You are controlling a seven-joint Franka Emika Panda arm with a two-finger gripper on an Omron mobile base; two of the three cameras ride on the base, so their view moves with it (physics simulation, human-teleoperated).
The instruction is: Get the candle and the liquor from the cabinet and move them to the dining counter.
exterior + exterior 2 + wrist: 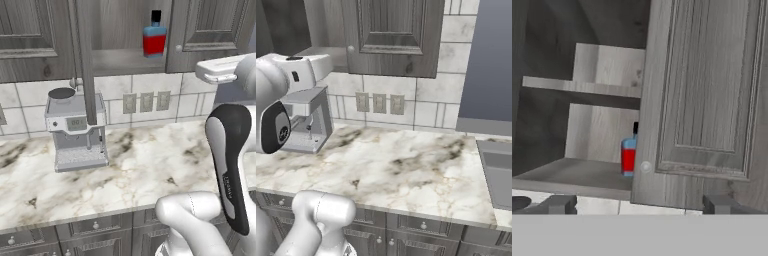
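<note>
The liquor [155, 35] is a small bottle, blue above and red below with a black cap, standing upright on the bottom shelf of the open cabinet [210, 30]. In the hand view the liquor [628, 157] stands on the shelf, its right side hidden by the shut cabinet door [707, 100] with a round knob. My gripper [639, 205] is open, empty, and some way in front of and below the shelf. The candle and the dining counter are out of view.
A silver coffee machine [75, 130] stands on the marble worktop [150, 165] under the cabinet's left, open door [85, 60], seen edge-on. Wall sockets [146, 102] sit on the tiled backsplash. A grey unit [498, 170] is set into the worktop's right end.
</note>
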